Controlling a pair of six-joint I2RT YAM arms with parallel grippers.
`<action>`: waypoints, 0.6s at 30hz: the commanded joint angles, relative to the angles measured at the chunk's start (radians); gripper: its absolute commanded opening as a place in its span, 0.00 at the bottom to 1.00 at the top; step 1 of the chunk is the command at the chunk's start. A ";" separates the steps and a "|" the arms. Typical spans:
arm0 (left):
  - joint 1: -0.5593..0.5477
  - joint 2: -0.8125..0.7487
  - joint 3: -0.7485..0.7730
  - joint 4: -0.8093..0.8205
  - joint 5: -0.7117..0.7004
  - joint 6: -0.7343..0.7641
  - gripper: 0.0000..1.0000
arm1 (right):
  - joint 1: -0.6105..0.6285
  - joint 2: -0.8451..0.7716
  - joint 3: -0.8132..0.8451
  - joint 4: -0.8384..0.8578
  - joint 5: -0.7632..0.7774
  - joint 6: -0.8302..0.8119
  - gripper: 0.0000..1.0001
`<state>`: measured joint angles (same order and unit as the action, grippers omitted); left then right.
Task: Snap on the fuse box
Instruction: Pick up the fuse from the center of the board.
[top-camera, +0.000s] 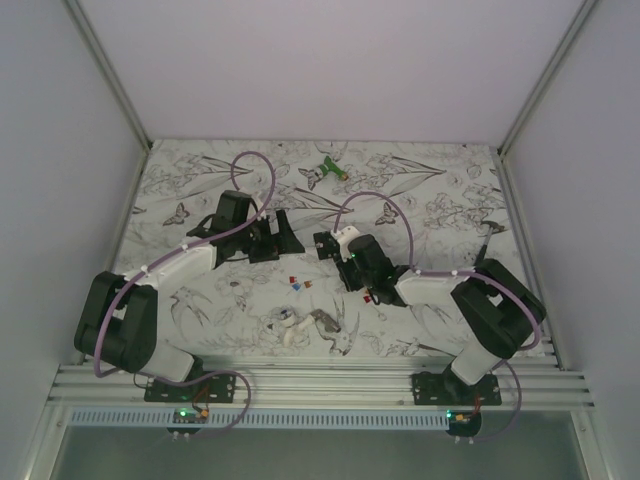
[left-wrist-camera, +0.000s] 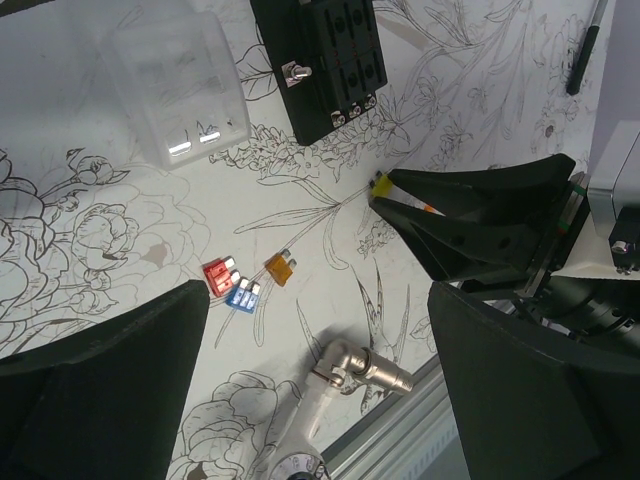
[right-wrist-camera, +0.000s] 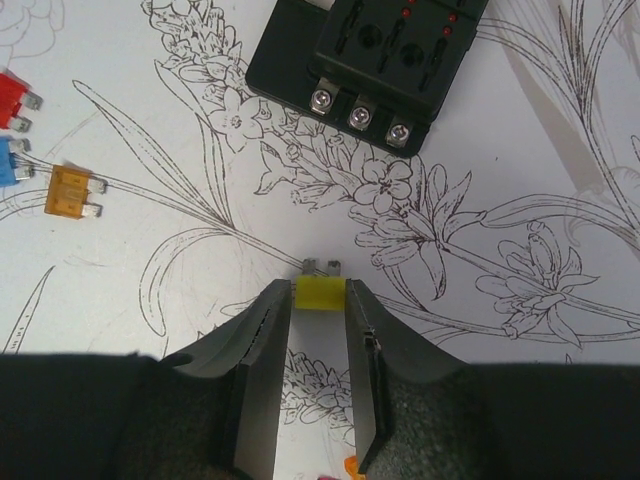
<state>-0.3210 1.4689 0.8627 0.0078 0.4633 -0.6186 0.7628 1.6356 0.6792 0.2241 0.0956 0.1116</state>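
Observation:
The black fuse box (right-wrist-camera: 365, 60) lies flat on the flower-print table, its slotted top and a row of three screws facing up; it also shows in the left wrist view as the fuse box (left-wrist-camera: 330, 60). A clear plastic lid (left-wrist-camera: 180, 85) lies just left of it, apart from it. My right gripper (right-wrist-camera: 320, 295) is shut on a small yellow fuse (right-wrist-camera: 320, 293), prongs pointing at the box, a short way in front of it. My left gripper (left-wrist-camera: 318, 300) hangs wide open above the table, holding nothing.
Red (left-wrist-camera: 217, 277), blue (left-wrist-camera: 241, 296) and orange (left-wrist-camera: 280, 268) fuses lie loose on the table. A metal elbow fitting (left-wrist-camera: 365, 370) lies by the aluminium rail (left-wrist-camera: 400, 440) at the near edge. A green object (top-camera: 328, 168) sits at the back and a black-handled hammer (left-wrist-camera: 585, 50) at the right.

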 joint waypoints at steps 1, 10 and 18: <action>-0.005 -0.012 -0.001 0.011 0.022 -0.009 0.96 | 0.009 -0.014 -0.031 -0.069 0.003 0.005 0.35; -0.004 -0.010 -0.001 0.011 0.021 -0.010 0.96 | 0.016 -0.030 -0.043 -0.088 0.030 0.012 0.36; -0.004 -0.010 -0.005 0.010 0.020 -0.010 0.96 | 0.015 -0.001 -0.041 -0.057 0.035 0.014 0.36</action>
<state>-0.3210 1.4689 0.8627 0.0078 0.4664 -0.6209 0.7681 1.6070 0.6548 0.2104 0.1097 0.1173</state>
